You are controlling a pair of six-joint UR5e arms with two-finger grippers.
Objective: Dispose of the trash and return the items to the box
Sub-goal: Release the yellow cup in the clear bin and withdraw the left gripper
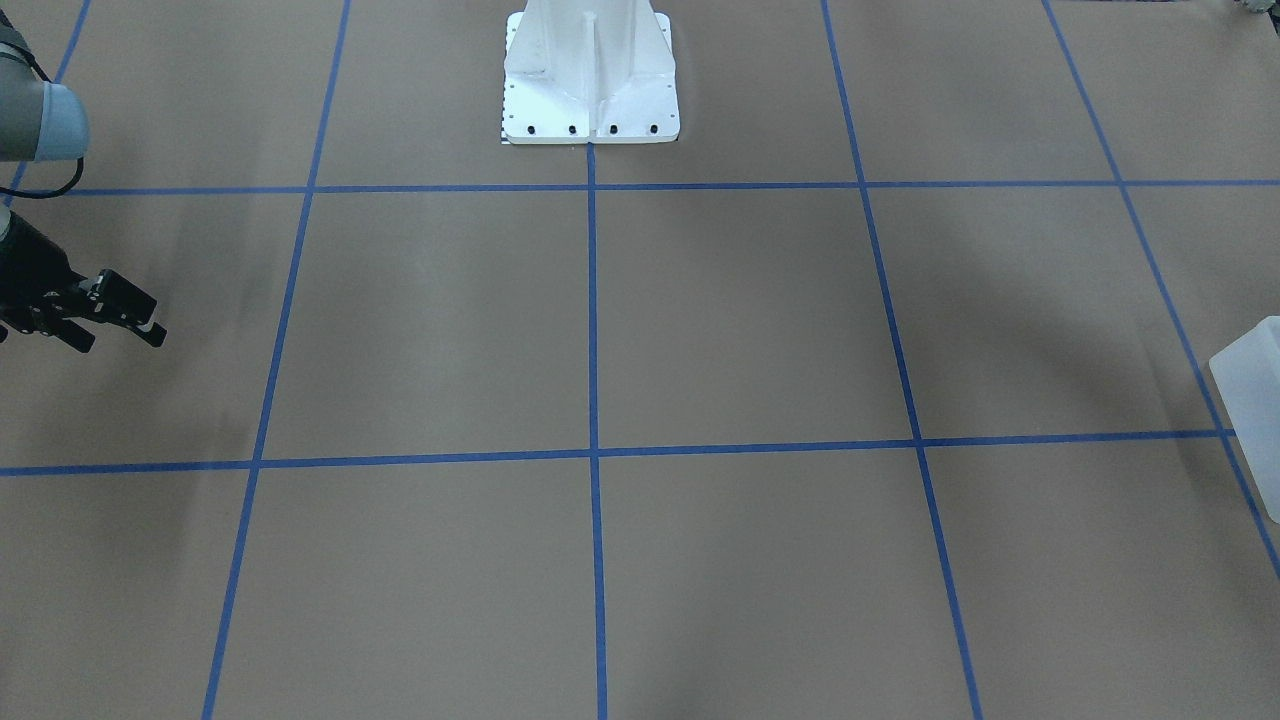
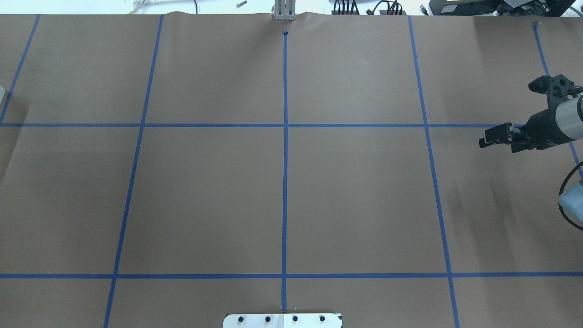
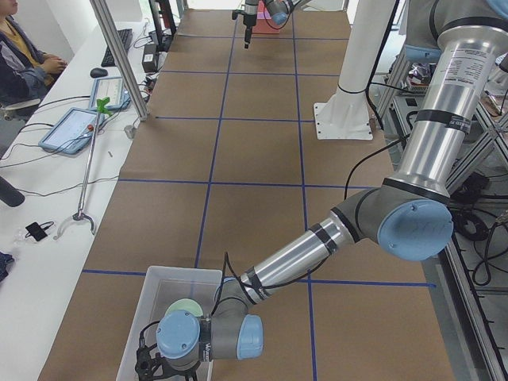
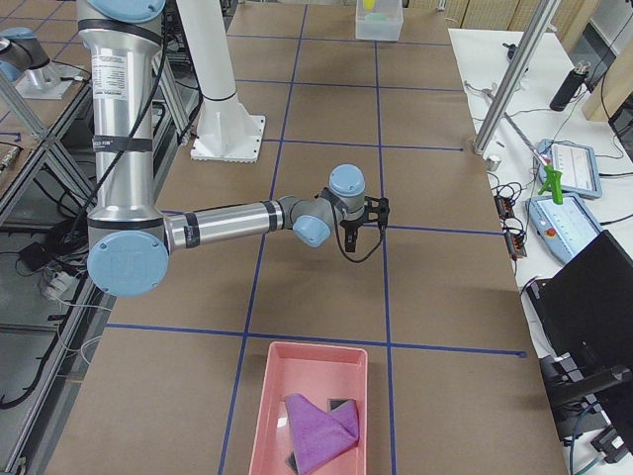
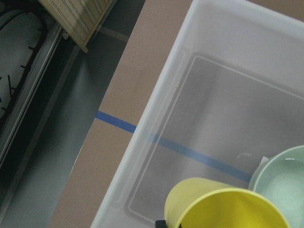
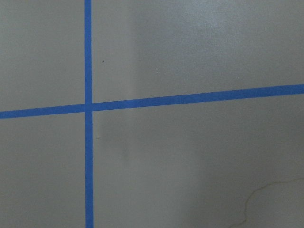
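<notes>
Tapered yellow cup (image 5: 223,206) at 6 o'clock inside translucent white plastic box (image 5: 164,99), pale green bowl (image 5: 280,180) at its 3 o'clock. Left arm (image 3: 317,238) jaws: closed on cup. Right arm (image 2: 562,120) jaws parted, empty. Recommend vertical lift, clearing bowl.

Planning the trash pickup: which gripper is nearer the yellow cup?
Left. The left gripper is right at the yellow cup, over the box; the right gripper hangs far off along the table.
</notes>
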